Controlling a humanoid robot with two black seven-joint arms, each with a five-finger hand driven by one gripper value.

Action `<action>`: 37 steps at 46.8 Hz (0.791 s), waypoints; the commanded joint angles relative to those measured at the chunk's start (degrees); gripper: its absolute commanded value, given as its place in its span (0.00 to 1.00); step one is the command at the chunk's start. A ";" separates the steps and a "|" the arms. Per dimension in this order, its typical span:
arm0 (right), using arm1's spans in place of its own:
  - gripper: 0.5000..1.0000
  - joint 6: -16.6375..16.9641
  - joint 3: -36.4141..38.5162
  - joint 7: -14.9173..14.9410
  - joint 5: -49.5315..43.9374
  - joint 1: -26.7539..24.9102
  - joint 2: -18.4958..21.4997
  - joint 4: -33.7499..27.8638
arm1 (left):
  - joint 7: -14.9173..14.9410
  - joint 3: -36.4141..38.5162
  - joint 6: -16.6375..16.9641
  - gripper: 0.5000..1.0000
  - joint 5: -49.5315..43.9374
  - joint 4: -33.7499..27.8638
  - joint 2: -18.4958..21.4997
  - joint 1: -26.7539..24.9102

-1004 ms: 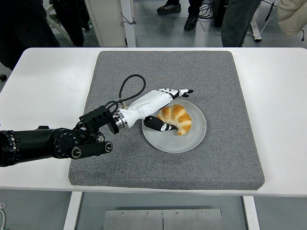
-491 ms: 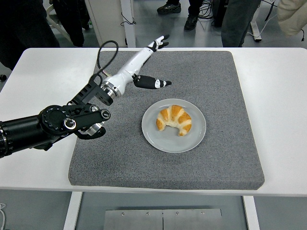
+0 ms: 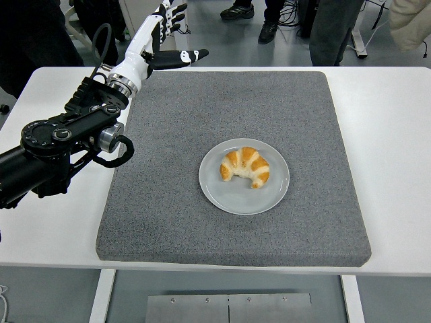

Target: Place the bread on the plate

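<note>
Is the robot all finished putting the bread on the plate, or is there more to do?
It looks finished. The croissant lies on the grey plate, in the middle of the grey mat, and nothing touches it. The left hand is up near the table's far left corner, fingers spread and holding nothing. Nothing looks left to do except perhaps bringing the arm back to rest.
</note>
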 commanded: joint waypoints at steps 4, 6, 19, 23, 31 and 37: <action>1.00 0.00 0.00 0.00 -0.02 0.00 0.00 -0.03 | 0.05 -2.73 -4.56 0.93 -6.16 3.60 0.08 0.61; 1.00 0.00 0.00 0.00 -0.02 0.00 0.00 0.05 | 0.05 -3.44 -5.79 0.93 -7.74 4.66 0.08 0.87; 1.00 0.00 0.00 0.00 -0.02 0.00 0.00 0.05 | 0.67 -8.44 -11.77 0.93 -11.18 9.67 -0.27 4.82; 1.00 0.00 0.00 0.00 0.07 0.00 0.00 0.05 | 0.76 -9.94 -12.57 0.93 -11.18 11.08 -0.53 6.06; 1.00 0.00 0.00 0.00 0.07 0.00 0.00 0.05 | 0.58 -10.21 -13.71 0.93 -11.09 13.10 -1.06 7.20; 1.00 0.00 0.00 0.00 -0.02 0.00 0.00 0.05 | 0.23 -10.03 -13.80 0.93 -11.09 13.45 -1.24 8.08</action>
